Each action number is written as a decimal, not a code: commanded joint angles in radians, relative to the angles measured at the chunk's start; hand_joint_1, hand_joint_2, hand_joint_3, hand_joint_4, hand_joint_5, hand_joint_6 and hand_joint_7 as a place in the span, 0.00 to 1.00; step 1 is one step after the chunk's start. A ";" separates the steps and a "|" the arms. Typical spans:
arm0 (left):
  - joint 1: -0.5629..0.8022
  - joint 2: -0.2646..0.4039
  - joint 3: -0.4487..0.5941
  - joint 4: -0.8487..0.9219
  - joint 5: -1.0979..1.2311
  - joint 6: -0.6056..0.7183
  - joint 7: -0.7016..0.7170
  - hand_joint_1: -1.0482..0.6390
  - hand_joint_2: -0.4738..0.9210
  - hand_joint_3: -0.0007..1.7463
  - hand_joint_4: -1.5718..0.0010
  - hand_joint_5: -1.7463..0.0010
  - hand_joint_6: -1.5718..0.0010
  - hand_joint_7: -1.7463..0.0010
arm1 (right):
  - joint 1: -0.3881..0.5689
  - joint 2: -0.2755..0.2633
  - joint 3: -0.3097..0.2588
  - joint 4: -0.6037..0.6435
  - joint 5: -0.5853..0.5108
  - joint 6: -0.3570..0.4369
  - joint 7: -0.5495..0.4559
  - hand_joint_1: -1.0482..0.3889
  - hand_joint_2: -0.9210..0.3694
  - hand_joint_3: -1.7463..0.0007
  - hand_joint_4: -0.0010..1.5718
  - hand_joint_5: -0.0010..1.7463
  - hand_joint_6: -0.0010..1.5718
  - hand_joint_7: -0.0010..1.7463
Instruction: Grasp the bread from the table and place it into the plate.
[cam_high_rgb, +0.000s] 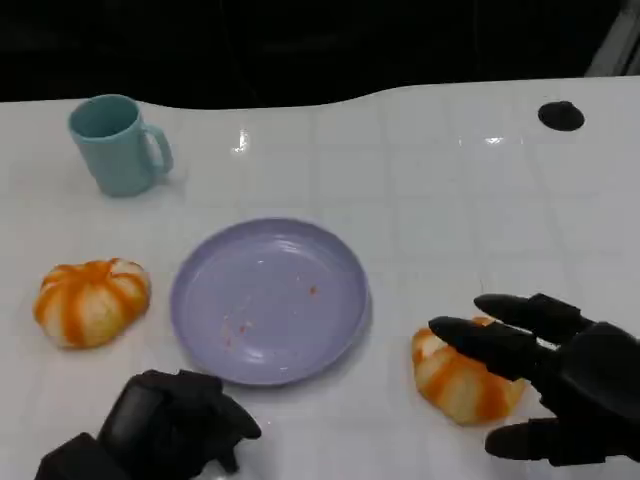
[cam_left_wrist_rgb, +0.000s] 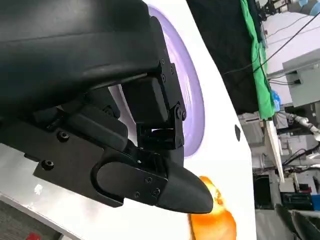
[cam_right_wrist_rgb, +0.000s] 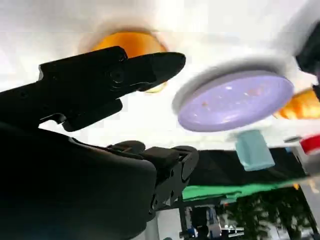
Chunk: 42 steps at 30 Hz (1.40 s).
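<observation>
Seen from the head camera: a white table (cam_high_rgb: 420, 200) carrying a lilac plate (cam_high_rgb: 268, 300) at centre, a pale blue mug (cam_high_rgb: 116, 144) at far left and a small black disc (cam_high_rgb: 561, 115) at far right. Just right of the plate, near the front edge, an orange-striped bread roll (cam_high_rgb: 462, 378), lying on the tabletop and not yet lifted. Spread around that roll, the right hand (cam_high_rgb: 545, 375), fingers apart and reaching over its top from the right with the thumb low on the near side, gripping nothing so far. Well left of the plate, a second striped roll (cam_high_rgb: 91, 300), untouched. Near the front left, the left hand (cam_high_rgb: 170, 420), fingers curled in on nothing, resting close to the plate's near rim. Looks light, soft and easily squashed, that right-hand roll, with a glazed crust perhaps a little slick; best taken across its domed middle, fingers over the far side and thumb on the near, with gentle pressure only. A short carry leftward to the plate, by the look of it.
</observation>
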 joint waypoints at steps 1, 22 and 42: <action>0.009 0.014 0.002 -0.006 0.005 0.009 0.011 0.00 1.00 0.11 0.23 0.31 0.14 0.65 | -0.045 -0.021 0.045 0.005 -0.094 0.058 0.004 0.29 0.00 0.97 0.02 0.09 0.11 0.00; 0.015 0.010 0.003 -0.019 0.012 0.014 0.019 0.00 1.00 0.11 0.23 0.32 0.14 0.64 | -0.239 -0.031 0.242 0.333 -0.244 0.165 -0.105 0.33 0.00 0.97 0.04 0.08 0.15 0.00; 0.018 0.002 0.001 -0.032 0.013 0.023 0.019 0.00 1.00 0.11 0.23 0.32 0.14 0.65 | -0.357 0.036 0.307 0.662 -0.144 -0.033 -0.529 0.55 0.09 0.59 0.48 1.00 0.34 1.00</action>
